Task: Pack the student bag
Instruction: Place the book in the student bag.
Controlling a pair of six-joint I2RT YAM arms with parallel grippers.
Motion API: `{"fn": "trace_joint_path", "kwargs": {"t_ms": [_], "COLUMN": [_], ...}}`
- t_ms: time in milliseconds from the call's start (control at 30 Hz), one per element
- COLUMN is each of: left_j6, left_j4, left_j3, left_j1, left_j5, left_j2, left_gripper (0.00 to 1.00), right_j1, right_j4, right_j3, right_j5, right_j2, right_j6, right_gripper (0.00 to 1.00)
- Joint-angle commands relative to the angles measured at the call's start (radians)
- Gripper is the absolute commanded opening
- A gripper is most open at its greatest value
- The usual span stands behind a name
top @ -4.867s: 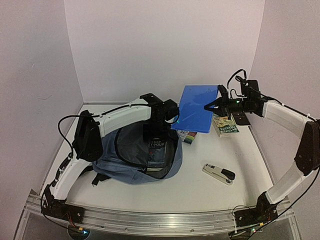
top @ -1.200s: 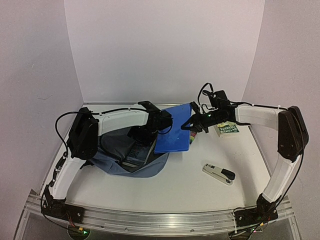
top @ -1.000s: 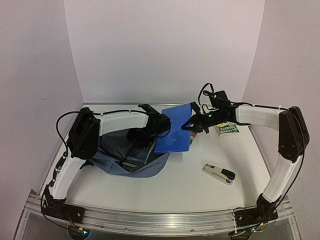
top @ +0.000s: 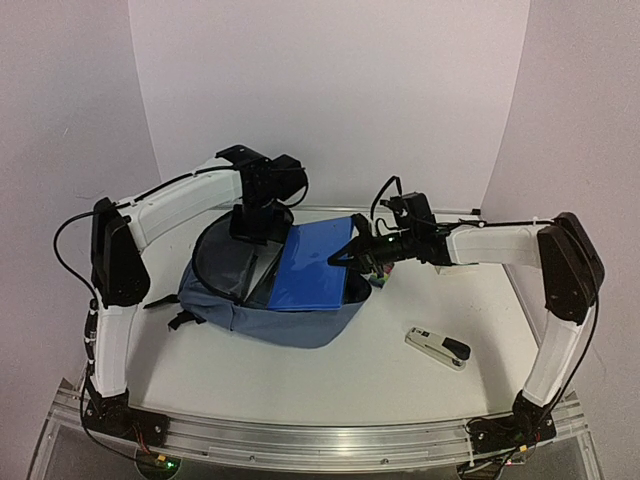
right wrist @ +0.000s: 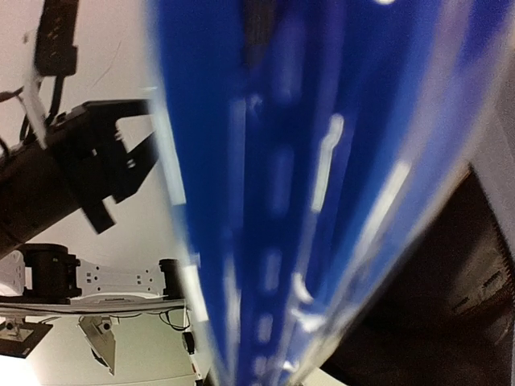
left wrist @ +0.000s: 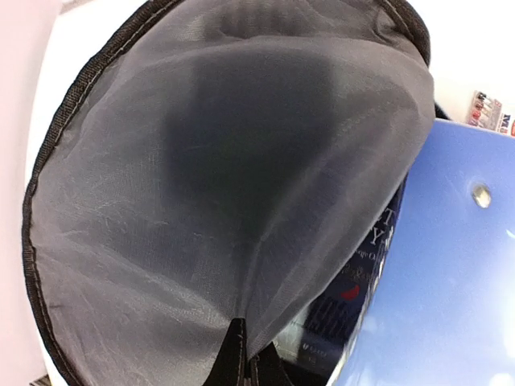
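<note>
The student bag (top: pixel 290 318) lies at left centre, slate-blue, its mouth open toward the right. My left gripper (top: pixel 252 228) is shut on the bag's grey lining flap (left wrist: pixel 201 161) and holds it raised; its fingertips (left wrist: pixel 240 354) pinch the fabric. A blue folder (top: pixel 310 265) lies tilted, with its left part inside the bag's mouth. My right gripper (top: pixel 357 256) is shut on the folder's right edge. In the right wrist view the blurred folder (right wrist: pixel 306 201) fills the middle of the picture and hides the fingers. A dark book (left wrist: pixel 354 297) lies inside the bag under the folder.
A stapler (top: pixel 438 347) lies on the table to the right front. A small colourful pack (top: pixel 381 273) sits just under the right gripper, also seen as a pack (left wrist: pixel 487 108) past the bag's rim. White walls close in at the back and sides.
My left gripper shut on the bag's flap and lifted it up and back. The right gripper carried the blue folder leftward, so its left part now sits in the bag's mouth.
</note>
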Motion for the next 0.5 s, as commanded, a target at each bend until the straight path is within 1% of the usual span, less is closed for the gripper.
{"fn": "trace_joint_path", "kwargs": {"t_ms": [0,67,133,367,467], "left_j6": [-0.016,0.003,0.008,0.013,0.013], "left_j4": [-0.109,-0.101,-0.109,-0.080,-0.054], "left_j3": [-0.037,-0.030,-0.012,0.029,0.015], "left_j1": [0.036,0.036,0.037,0.038,0.038], "left_j5": [0.093,0.105,0.112,0.142,0.170], "left_j2": [-0.139,-0.133,-0.120,-0.108,-0.112], "left_gripper": [0.00,0.00,0.00,0.00,0.00], "right_j1": [0.024,0.044,0.061,0.119,0.123], "right_j4": [0.252,0.340,0.384,0.442,0.470], "right_j3": [-0.010,0.003,0.033,0.135,0.187], "right_j5": [-0.051,-0.060,-0.061,-0.038,-0.012], "right_j2": [0.053,0.081,0.120,0.239,0.291], "right_j6": [0.171,0.225,0.262,0.358,0.395], "right_gripper": [0.00,0.00,0.00,0.00,0.00]}}
